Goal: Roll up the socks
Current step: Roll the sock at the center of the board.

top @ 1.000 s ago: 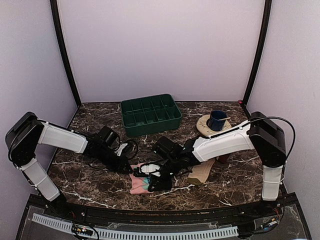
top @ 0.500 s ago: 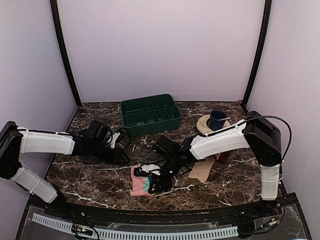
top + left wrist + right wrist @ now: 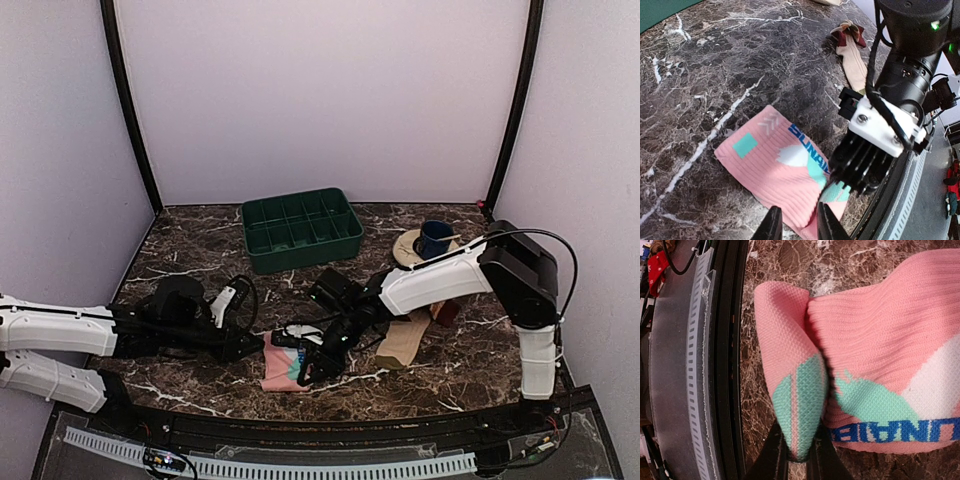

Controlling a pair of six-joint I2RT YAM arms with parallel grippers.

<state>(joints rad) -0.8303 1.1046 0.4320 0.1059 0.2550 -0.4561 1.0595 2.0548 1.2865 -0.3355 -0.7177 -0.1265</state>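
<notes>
My right gripper (image 3: 797, 452) is pinched closed on a folded-over end of the pink sock (image 3: 767, 165), with the teal patch (image 3: 800, 390) doubled up between its tips. My left gripper (image 3: 797, 225) stands partly open with nothing clamped. Its tips are at the sock's left edge, and I cannot tell whether they touch the fabric. The pink sock lies near the front edge of the tabletop (image 3: 200, 260), about midway along it. The tan sock (image 3: 402, 342) lies just to its right, apart from it, its maroon end farther away, with my right arm (image 3: 440, 285) crossing above.
</notes>
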